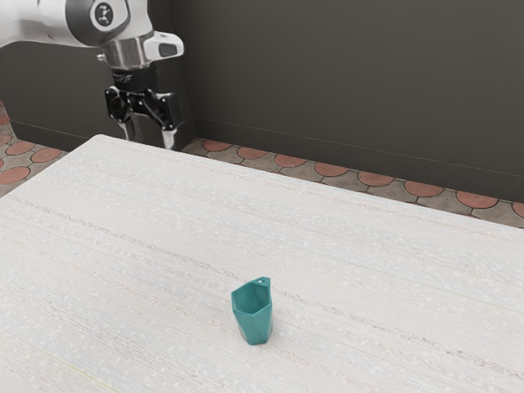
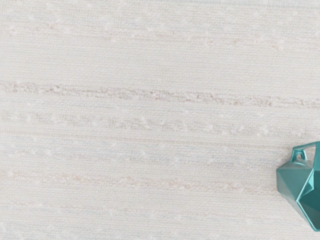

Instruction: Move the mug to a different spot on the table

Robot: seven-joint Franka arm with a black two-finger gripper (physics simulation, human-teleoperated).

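One teal mug [image 1: 252,310], faceted, upright

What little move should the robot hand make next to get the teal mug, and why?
Probably swing the gripper across and down toward the teal mug. The open gripper hangs high near the far edge of the table, well apart from the mug, which stands upright and untouched nearer the exterior camera. The wrist view catches the mug off to the hand's side, not beneath it.
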